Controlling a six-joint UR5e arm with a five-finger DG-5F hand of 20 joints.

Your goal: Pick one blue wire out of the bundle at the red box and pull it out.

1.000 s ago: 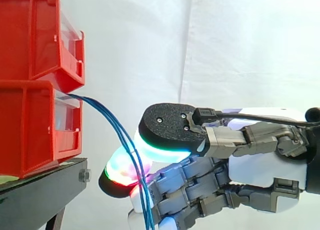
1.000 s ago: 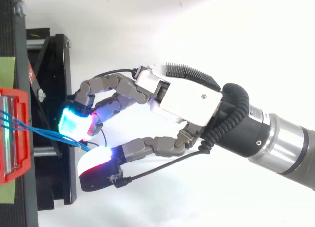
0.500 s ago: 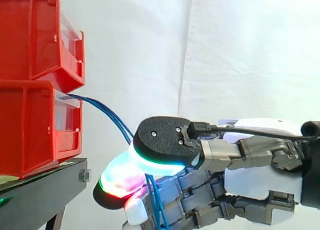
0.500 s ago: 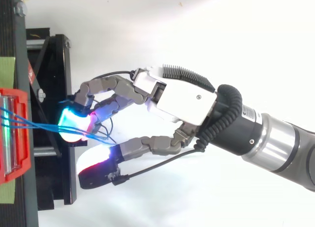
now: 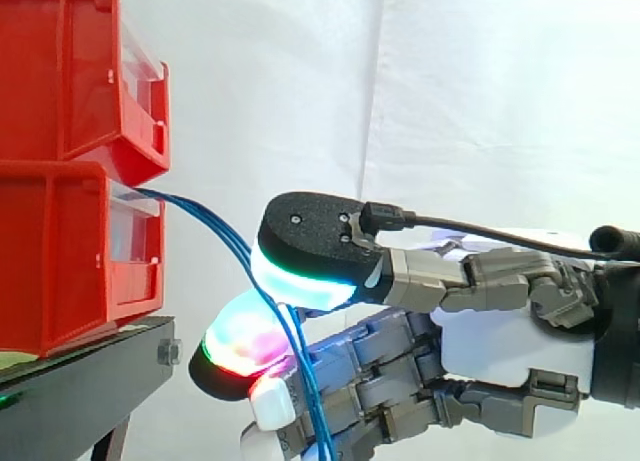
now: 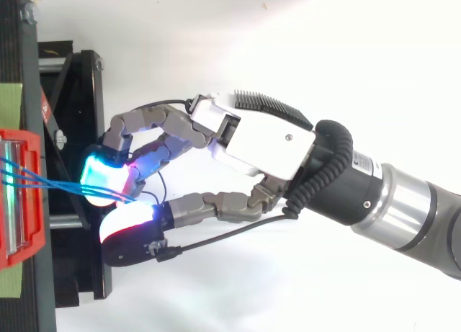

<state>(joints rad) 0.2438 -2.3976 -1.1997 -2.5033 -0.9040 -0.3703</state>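
Observation:
A bundle of thin blue wires (image 5: 215, 231) leaves the clear front of the lower red bin (image 5: 60, 251) and droops down to the right. My hand (image 5: 500, 341) comes in from the right just off the bin. The wires run down between the thumb's glowing pad (image 5: 300, 276) above and the curled fingers' pads (image 5: 240, 346) below. In the top view the blue wires (image 6: 50, 186) stretch from the red bin (image 6: 29, 202) into the narrow gap between the cyan finger pad (image 6: 101, 177) and the thumb, where my hand (image 6: 263, 141) closes on them. Which single wire is gripped I cannot tell.
A second red bin (image 5: 70, 71) sits stacked on the lower one. Both rest on a black stand (image 5: 80, 381) whose frame (image 6: 79, 94) lies close behind the fingertips. A white curtain (image 5: 480, 101) backs the scene, with free room to the right.
The thumb has risen and reached further left toward the bin, and the finger pads have drawn closer to it around the wires. The wires still hang by the fingers much as before.

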